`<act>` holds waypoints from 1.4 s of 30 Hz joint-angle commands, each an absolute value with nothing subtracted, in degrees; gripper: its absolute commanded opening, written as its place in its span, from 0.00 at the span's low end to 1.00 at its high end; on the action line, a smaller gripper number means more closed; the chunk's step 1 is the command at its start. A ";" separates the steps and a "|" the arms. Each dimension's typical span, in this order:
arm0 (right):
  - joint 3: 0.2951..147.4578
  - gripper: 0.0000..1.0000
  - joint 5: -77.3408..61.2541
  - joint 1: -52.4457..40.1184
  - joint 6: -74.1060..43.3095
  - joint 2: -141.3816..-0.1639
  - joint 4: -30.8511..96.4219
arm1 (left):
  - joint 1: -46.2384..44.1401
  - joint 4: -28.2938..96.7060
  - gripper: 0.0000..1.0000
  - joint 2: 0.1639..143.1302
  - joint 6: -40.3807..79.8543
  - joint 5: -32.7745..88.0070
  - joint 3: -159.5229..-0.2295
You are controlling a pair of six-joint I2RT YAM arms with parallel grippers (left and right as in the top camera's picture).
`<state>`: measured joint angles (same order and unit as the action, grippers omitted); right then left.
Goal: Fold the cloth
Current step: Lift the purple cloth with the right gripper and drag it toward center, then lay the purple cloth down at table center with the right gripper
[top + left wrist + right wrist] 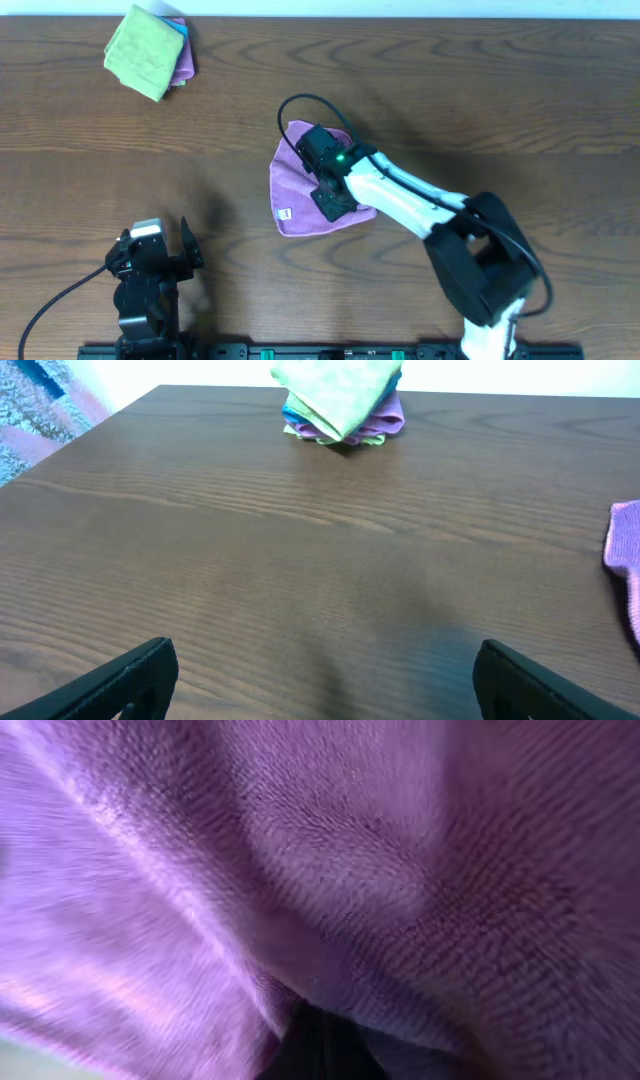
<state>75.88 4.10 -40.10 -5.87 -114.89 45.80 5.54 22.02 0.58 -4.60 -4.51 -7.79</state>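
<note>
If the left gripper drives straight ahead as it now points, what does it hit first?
Only bare table lies ahead of the left gripper until the stack of folded cloths, probably the first contact; its height is unclear.

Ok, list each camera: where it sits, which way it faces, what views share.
Overhead: above the table, looking straight down; left gripper apart, right gripper on the purple cloth.
Left wrist: low over the table, facing the folded stack; its own fingertips at the bottom.
Right wrist: pressed against the purple cloth; fabric fills it.
Shared: overhead and left wrist both show the stack.
</note>
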 commanded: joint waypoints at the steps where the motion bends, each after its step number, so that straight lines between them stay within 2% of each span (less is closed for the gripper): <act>1: 75.18 0.02 3.18 -40.64 -6.76 -118.30 46.06 | 5.82 22.24 0.95 0.25 -5.34 -4.86 -6.59; 5: 75.18 0.01 -4.49 -41.32 -6.37 -120.03 45.41 | 5.82 22.24 0.95 0.25 -5.34 -4.86 -6.59; 11: 75.20 0.01 -24.21 -45.10 0.51 -120.03 41.91 | 5.82 22.24 0.95 0.25 -5.34 -4.86 -6.59; 14: 75.22 0.01 -27.59 -47.29 2.70 -120.03 41.04 | 5.82 22.24 0.95 0.25 -5.37 -4.86 -6.59; 20: 75.40 0.01 -26.96 -48.56 4.80 -120.01 40.88 | 5.82 22.24 0.95 0.25 -5.34 -4.86 -6.59; 34: 84.23 0.01 -29.28 -42.02 5.96 -111.13 44.34 | 5.82 22.24 0.96 0.25 -5.34 -4.86 -6.59; 42: 84.27 0.01 -8.88 -41.52 6.28 -110.93 44.53 | 5.82 22.24 0.95 0.25 -5.34 -4.86 -6.59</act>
